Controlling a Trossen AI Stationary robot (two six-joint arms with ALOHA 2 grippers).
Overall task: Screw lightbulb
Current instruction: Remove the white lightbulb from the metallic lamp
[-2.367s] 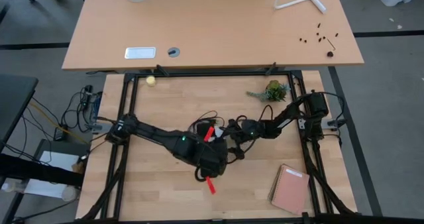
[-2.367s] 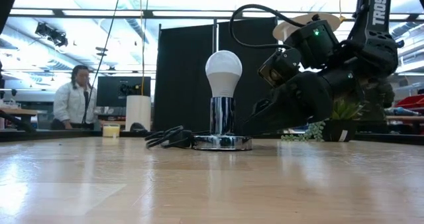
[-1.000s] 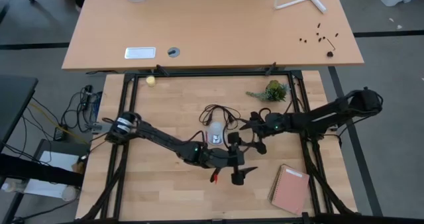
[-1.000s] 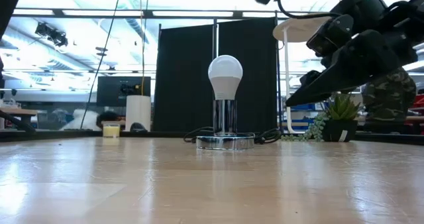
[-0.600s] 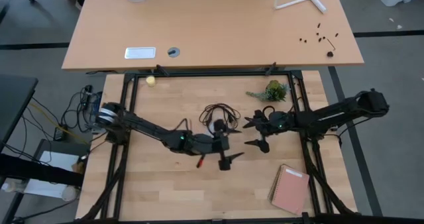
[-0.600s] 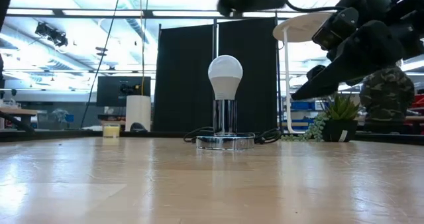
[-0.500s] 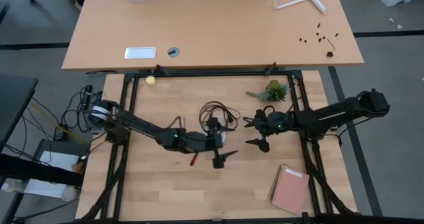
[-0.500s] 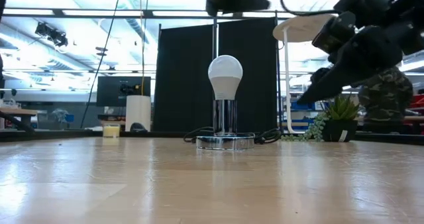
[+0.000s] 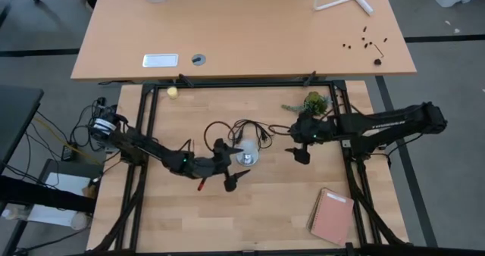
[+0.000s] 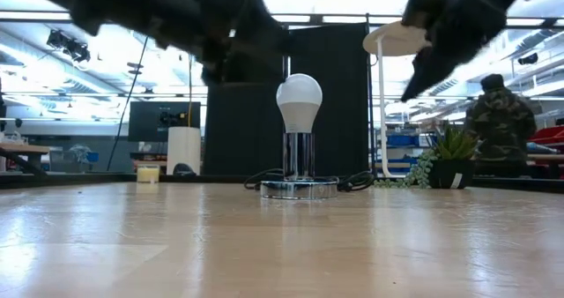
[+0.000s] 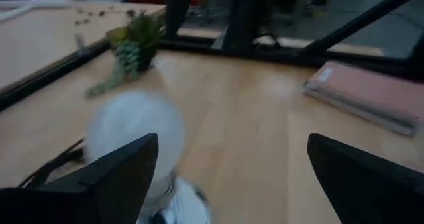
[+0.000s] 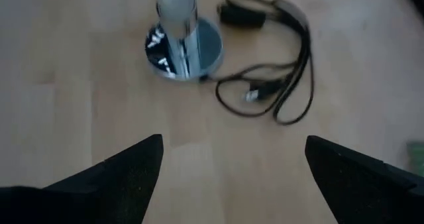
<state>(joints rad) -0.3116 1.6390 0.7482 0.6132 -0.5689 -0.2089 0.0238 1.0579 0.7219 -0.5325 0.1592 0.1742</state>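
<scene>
plainly, going from the near edge outward, a pink notebook [image 9: 331,216] lies flat at the near right of the wooden table [image 9: 189,218], well apart from everything else. mid-table, the left gripper [image 9: 231,174] sits just near and left of the lightbulb [image 9: 245,153], its fingers spread wide and empty; its arm reaches in low from the far left edge, stretched almost flat over the table. the lightbulb stands upright in the chrome socket [image 10: 299,167], whose round base rests on the wood with a black cord [image 9: 231,129] looped on its far side. to the right, the right gripper [image 9: 298,145] hangs clear of the bulb, fingers likewise parted with nothing between them, its arm running in from the right edge. a small plant [image 9: 311,103] stands beyond it, and a yellowish candle in a short jar stands at the far left. in the room behind, a person [image 10: 500,122] stands by some shelves.

the bulb is probably light, smooth and fragile, its round shell apt to slip; a gentle hold around the widest part of the globe seems safest, never on the neck. it looks seated already, so the screwing seems done or nearly so
</scene>
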